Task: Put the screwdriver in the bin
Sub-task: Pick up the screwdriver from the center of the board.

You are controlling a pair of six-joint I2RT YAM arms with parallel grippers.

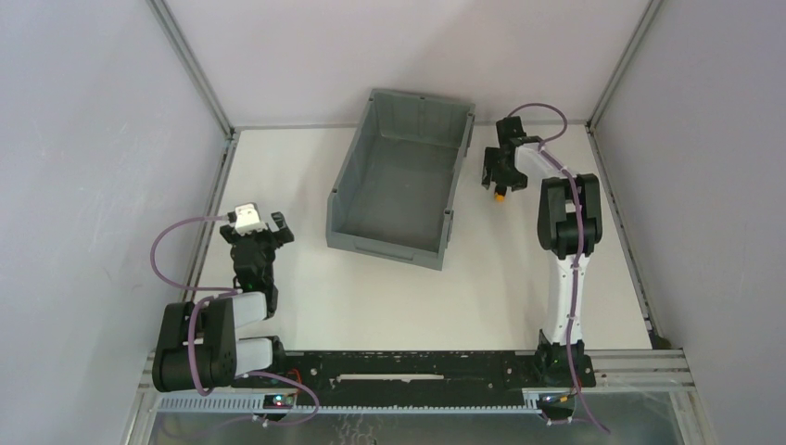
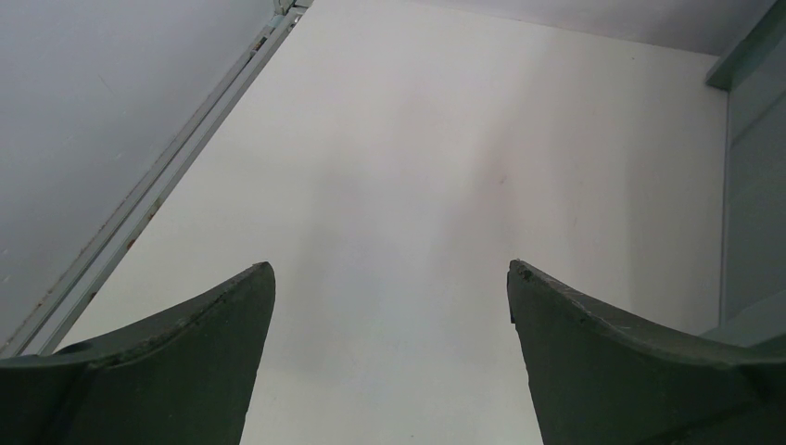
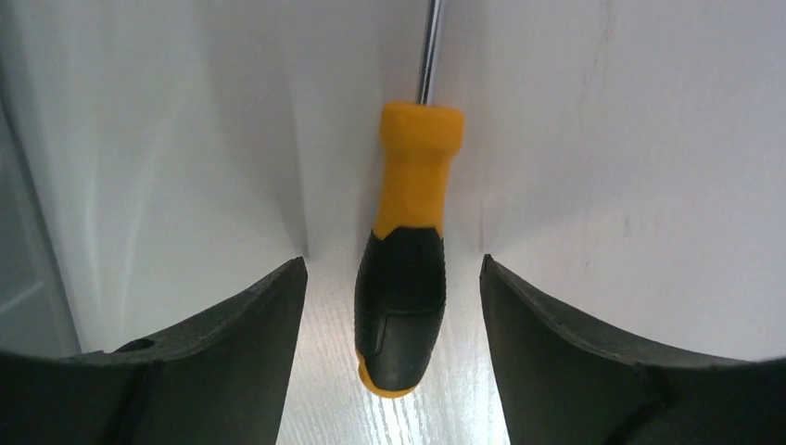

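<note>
The screwdriver [image 3: 404, 260] has a yellow and black handle and a thin metal shaft running away from the camera. It lies on the white table just right of the grey bin [image 1: 397, 181], and only its yellow end [image 1: 500, 196] shows from above. My right gripper [image 3: 392, 269] is open, low over the handle, one finger on each side with a gap to both. My left gripper [image 1: 264, 227] is open over bare table at the left, far from the screwdriver, with nothing between its fingers [image 2: 222, 324].
The bin's grey wall [image 2: 753, 185] rises at the right edge of the left wrist view. Metal frame rails [image 1: 206, 199] run along the table's left and right sides, with enclosure walls behind them.
</note>
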